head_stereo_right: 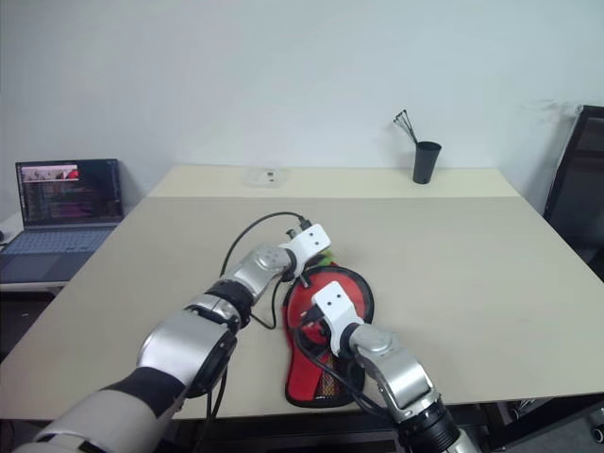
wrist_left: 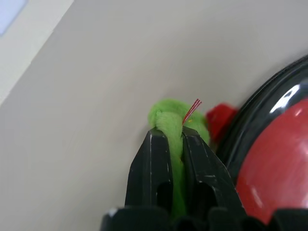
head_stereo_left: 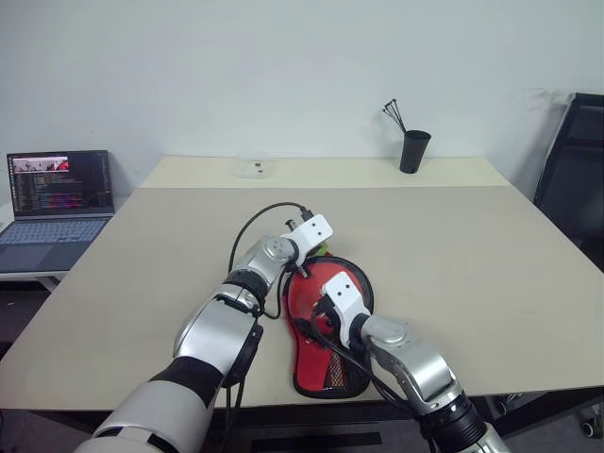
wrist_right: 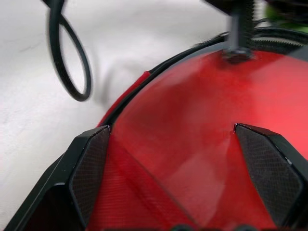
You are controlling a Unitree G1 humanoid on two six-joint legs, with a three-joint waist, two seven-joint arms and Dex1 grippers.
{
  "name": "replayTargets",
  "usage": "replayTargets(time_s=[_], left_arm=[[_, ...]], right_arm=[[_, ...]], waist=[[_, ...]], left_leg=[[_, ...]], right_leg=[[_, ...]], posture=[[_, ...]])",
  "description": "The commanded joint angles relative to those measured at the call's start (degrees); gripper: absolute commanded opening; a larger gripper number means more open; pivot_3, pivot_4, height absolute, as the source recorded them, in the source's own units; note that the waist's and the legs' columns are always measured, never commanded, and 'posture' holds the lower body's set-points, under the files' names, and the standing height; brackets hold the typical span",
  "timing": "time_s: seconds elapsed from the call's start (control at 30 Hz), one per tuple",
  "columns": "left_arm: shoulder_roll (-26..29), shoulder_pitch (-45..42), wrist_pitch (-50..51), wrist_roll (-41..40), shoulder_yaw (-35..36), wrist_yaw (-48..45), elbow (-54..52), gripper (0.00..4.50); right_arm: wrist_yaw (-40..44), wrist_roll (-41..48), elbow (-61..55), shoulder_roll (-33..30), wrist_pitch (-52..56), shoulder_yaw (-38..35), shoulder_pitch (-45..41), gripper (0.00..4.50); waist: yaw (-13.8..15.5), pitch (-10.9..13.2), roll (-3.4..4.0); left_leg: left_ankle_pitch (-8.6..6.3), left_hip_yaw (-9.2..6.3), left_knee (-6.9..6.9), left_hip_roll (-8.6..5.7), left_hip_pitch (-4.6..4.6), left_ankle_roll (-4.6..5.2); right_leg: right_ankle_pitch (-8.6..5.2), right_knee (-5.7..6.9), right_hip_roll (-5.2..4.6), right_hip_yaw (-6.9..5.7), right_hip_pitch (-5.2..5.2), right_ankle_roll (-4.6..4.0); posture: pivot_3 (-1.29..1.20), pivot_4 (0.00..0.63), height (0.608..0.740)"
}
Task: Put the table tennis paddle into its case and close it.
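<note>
Beige surface carries the red case near its front edge, so the left end effector, clenched on the green zip pull at the case's 11 o'clock, should follow the rim steadily while the released right end effector presses the case flat.

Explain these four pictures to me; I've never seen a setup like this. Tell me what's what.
A two-armed robot works at a beige table. Two pictures look down from its head; the other two come from cameras on its wrists. The left tool is shut on a green tuft at the rim of the red case, likely its zip pull. The right tool stands open, hovering close over the case's red face. A black cable loops beside it. Farther off stand a black cup and a laptop.
</note>
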Motion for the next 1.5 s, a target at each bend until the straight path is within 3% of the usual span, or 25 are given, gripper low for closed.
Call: replayTargets(time_s=[0.03, 0.27, 0.67, 0.93, 1.3, 1.5], left_arm=[[-1.5, -3.8, -2.4, 2.4, -1.2, 2.1, -0.9, 0.03], [-4.9, -6.3, -5.9, 7.2, -4.3, 5.2, -0.7, 0.03], [-10.5, -8.5, -9.5, 8.1, -4.5, 3.6, -0.7, 0.03], [-12.2, -7.0, -10.1, 4.5, -1.5, -4.7, -0.9, 0.03], [-11.2, -6.5, -9.6, 1.1, 2.0, -7.1, -1.4, 3.69], [-8.0, -6.9, -9.5, -1.8, 5.3, -7.0, -2.1, 3.69]], right_arm=[[-0.1, -0.3, 2.7, 0.0, 2.9, 1.6, 2.9, 4.50], [-0.8, -0.3, 2.0, 0.8, 3.4, 2.0, 4.2, 4.50], [-1.4, -0.3, 1.7, 1.3, 3.6, 1.8, 4.9, 4.50], [-1.5, -0.7, 2.7, 1.5, 2.7, 1.9, 4.5, 4.50], [-1.1, -1.0, 4.6, 1.6, 1.6, 1.7, 3.0, 4.50], [-0.1, -0.4, 3.3, 0.7, 2.1, 1.0, 2.4, 4.50]], waist=[[0.0, 0.0, -0.01], [0.1, 0.0, -0.04], [0.1, 0.0, -0.04], [0.1, 0.0, -0.04], [-0.2, -0.2, 0.00], [-0.2, -0.2, 0.00]], left_leg=[[0.00, 0.00, 0.00, 0.00, 0.00, 0.00], [0.00, 0.00, -0.01, 0.00, -0.01, 0.00], [0.00, -0.01, -0.03, -0.02, -0.05, 0.00], [0.00, 0.00, -0.03, -0.02, -0.05, 0.00], [0.00, 0.05, -0.04, -0.03, 0.08, 0.00], [0.00, 0.08, -0.03, -0.02, 0.17, 0.00]], right_leg=[[0.00, 0.00, 0.00, 0.00, 0.00, 0.00], [0.00, -0.03, -0.02, 0.00, 0.01, 0.00], [0.00, -0.13, -0.02, -0.02, 0.02, 0.01], [0.00, -0.14, -0.02, -0.03, 0.02, 0.01], [0.00, -0.10, 0.06, 0.03, 0.07, 0.01], [0.00, 0.00, 0.08, 0.07, 0.08, 0.01]], posture=[[0.00, 0.150, 0.740], [0.00, 0.150, 0.740], [0.00, 0.150, 0.740], [0.00, 0.150, 0.740], [0.00, 0.150, 0.740], [0.00, 0.150, 0.740]])
